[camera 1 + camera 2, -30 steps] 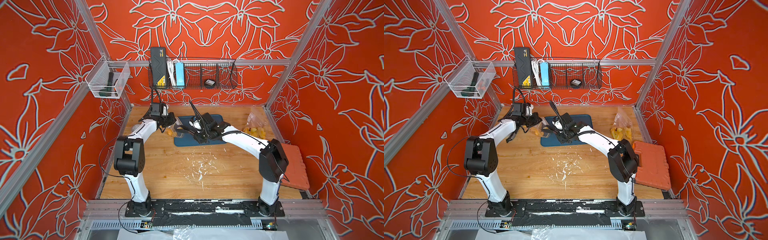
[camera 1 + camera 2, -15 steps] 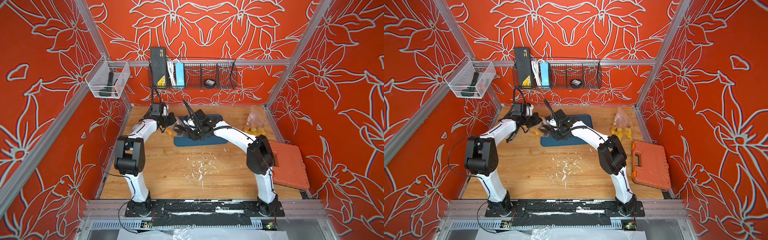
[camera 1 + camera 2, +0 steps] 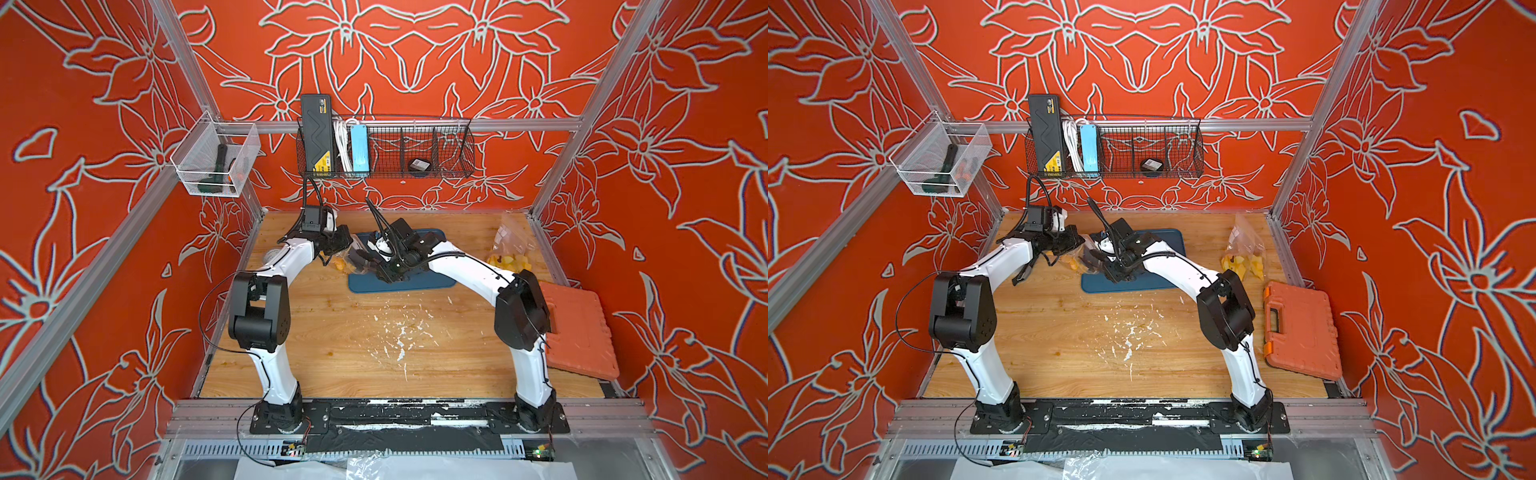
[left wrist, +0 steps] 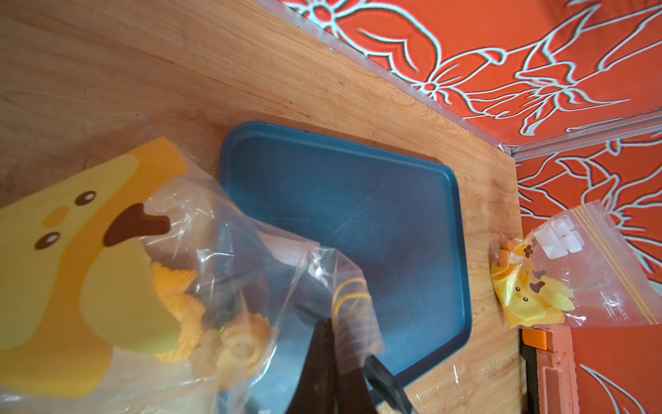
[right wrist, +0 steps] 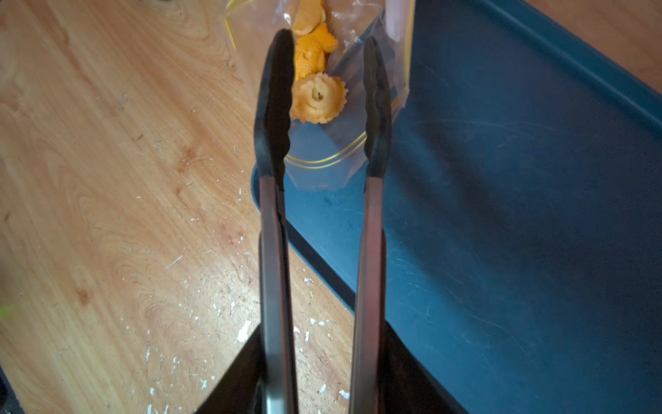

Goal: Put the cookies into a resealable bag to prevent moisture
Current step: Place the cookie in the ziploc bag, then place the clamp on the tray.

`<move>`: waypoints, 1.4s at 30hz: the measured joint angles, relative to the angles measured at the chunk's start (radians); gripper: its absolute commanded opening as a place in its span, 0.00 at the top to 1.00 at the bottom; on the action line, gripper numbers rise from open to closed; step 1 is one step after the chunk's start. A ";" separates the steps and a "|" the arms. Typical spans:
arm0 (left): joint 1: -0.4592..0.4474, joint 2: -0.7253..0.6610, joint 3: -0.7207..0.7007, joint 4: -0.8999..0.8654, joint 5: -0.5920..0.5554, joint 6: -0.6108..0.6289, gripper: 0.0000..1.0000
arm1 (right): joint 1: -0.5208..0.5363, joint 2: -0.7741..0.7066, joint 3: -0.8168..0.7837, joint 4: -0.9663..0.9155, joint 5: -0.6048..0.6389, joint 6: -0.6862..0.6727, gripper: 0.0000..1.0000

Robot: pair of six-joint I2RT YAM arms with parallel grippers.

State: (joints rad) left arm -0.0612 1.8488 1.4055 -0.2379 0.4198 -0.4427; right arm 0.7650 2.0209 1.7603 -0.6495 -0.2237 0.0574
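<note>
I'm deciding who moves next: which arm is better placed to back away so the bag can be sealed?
Right, likely: its tongs stand open beside the cookies in the bag, gripping nothing, while the left fingers pinch the bag's rim.

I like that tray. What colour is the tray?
The tray is dark blue, best seen in the left wrist view.

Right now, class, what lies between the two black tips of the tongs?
In the right wrist view, a pale flower-shaped cookie lies between the black tips of the tongs, inside the clear bag, nearer one tip than the other.
</note>
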 measured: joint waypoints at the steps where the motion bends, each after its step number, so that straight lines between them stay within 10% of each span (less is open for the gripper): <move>1: 0.000 0.000 0.000 0.000 0.000 0.000 1.00 | 0.000 -0.037 -0.050 0.016 0.006 0.003 0.58; 13: 0.000 0.000 0.000 0.000 -0.007 0.000 1.00 | -0.074 -0.540 -0.657 0.150 0.300 0.192 0.64; 42: -0.003 0.000 0.000 -0.001 -0.006 0.001 1.00 | -0.110 -0.300 -0.696 0.144 0.423 0.391 0.41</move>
State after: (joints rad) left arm -0.0639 1.8488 1.4059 -0.2390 0.4133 -0.4419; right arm 0.6548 1.7206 1.0645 -0.5053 0.1997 0.4484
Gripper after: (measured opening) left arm 0.047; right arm 0.581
